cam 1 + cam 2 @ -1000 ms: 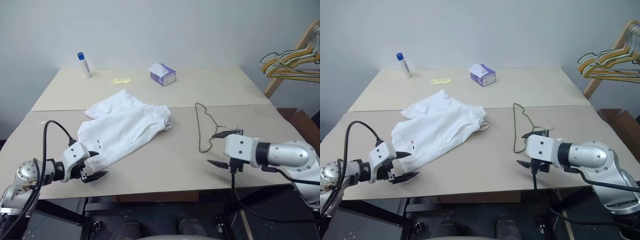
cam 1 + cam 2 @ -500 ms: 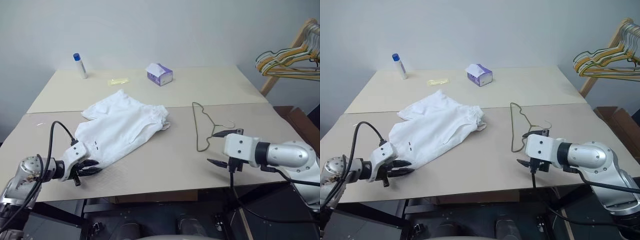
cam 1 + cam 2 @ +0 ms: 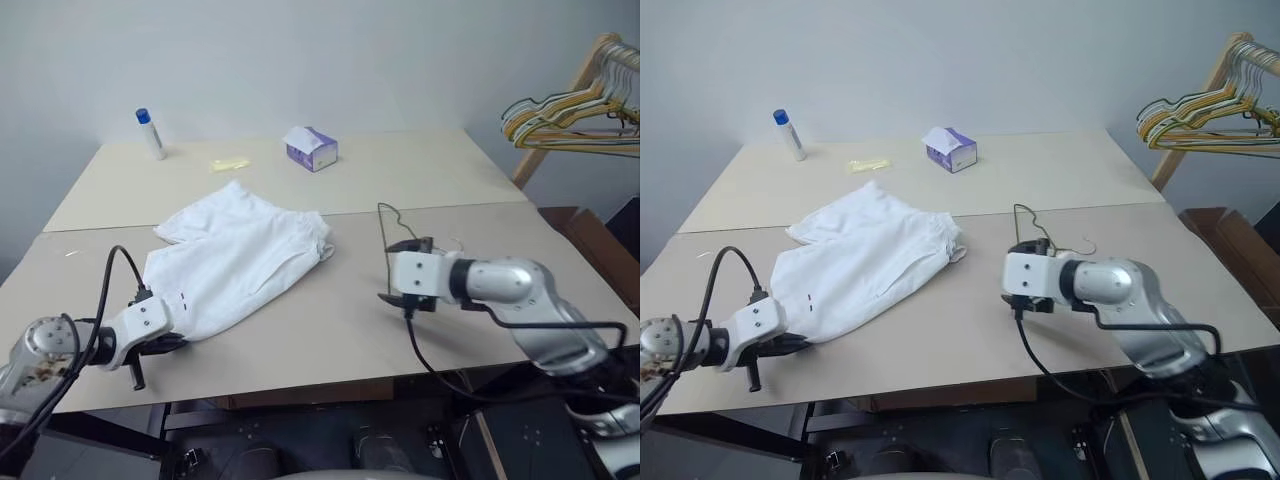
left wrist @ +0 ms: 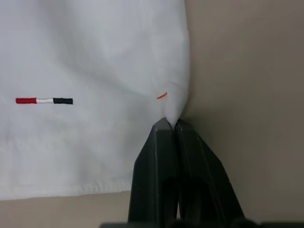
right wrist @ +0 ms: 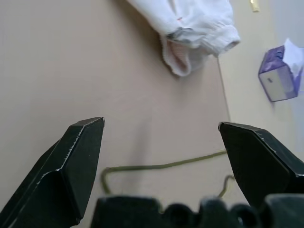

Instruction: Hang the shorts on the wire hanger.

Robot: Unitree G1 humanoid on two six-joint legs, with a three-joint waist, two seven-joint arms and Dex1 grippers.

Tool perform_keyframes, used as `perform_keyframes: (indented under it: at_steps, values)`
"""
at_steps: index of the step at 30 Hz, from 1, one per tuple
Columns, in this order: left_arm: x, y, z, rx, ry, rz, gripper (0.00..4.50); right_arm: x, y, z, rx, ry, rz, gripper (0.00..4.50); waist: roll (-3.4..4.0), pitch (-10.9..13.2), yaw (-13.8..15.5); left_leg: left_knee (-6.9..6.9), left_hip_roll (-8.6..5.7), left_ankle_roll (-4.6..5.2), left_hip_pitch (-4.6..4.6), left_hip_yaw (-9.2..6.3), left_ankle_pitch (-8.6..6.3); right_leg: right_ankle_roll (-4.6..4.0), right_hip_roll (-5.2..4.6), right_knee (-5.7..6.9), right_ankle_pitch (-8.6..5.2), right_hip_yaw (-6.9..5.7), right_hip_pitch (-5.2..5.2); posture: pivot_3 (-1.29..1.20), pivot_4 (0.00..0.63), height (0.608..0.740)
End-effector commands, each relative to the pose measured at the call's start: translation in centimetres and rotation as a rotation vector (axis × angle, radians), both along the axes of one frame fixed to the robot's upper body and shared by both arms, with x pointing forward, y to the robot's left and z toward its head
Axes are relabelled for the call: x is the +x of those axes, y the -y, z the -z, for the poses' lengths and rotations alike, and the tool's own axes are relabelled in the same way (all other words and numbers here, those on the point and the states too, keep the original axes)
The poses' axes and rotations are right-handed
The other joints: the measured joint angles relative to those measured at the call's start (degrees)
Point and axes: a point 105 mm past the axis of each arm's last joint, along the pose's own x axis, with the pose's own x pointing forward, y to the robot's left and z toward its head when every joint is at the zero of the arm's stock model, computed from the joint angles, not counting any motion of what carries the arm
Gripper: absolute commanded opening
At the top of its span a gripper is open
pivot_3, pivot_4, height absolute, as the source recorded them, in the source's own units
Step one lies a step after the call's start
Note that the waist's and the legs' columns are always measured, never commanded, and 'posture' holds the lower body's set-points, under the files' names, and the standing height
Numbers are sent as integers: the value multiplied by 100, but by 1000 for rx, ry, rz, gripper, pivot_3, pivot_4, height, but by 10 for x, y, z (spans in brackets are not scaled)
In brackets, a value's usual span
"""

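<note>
Beige laminate covers the counter point(image 3: 330, 330), which I read as two slabs butted along a seam running across the middle. The shorts point(image 3: 235, 255), white cloth, lie flat on the near slab toward my left, waistband gathered at the end nearer the centre, legs spread toward the front-left corner. In the left wrist view I see a short red, white and dark stripe stitched near one hem.

My left pincer point(image 4: 172, 124) is clamped tight on a corner of the shorts at the hem; the cloth puckers where the two black fingers point(image 4: 156, 156) meet. From the head camera that pincer sits low at the front-left edge of the counter, touching the cloth.

My right pincer point(image 3: 397, 270) hangs over the near slab right of centre, fingers point(image 5: 78, 161) spread wide and holding nothing. The wire hanger point(image 3: 383, 222), thin olive-green wire, lies flat on the counter just beyond that pincer and partly hidden by it.

On the far slab stand a white-and-purple tissue pack point(image 3: 311, 149), a small white bottle with a blue cap point(image 3: 149, 133), and a yellowish scrap point(image 3: 230, 164). A bunch of hangers on a wooden rack point(image 3: 570, 110) is off to my right.
</note>
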Motion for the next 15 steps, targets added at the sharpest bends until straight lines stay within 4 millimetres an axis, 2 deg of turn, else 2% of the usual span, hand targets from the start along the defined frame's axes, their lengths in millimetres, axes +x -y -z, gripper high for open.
perform_keyframes:
  at_steps: [1, 5, 9, 15]
  values:
    - [-4, 2, -30, -14, 58, 50, 40, 16, -13, -5, -79, 161, -47, 4500, -1, 1, -1, 0, 1, 0, -2, 0, 0, 0, 0, 1, 0, 0, -3, -7, 0, 740]
    - [-16, -4, -39, 24, 52, 64, 40, 35, -26, 7, -184, 299, -103, 4500, -2, 2, 19, 1, 0, 0, -3, 0, 0, -1, -3, 2, 1, -1, -4, 16, 0, 740]
    - [-19, -5, -43, 15, 61, 50, 40, 51, -40, 15, -242, 459, -174, 4500, -3, 3, 47, 0, -3, -1, 4, 1, 0, -3, -4, 9, 1, 0, -1, 34, 0, 740]
    - [-20, -2, -47, -8, 65, 40, 40, 60, -62, 24, -251, 593, -273, 4500, -5, 3, 22, 0, -5, -1, 6, -3, 0, -16, -2, 44, -9, 0, -11, 40, 0, 740]
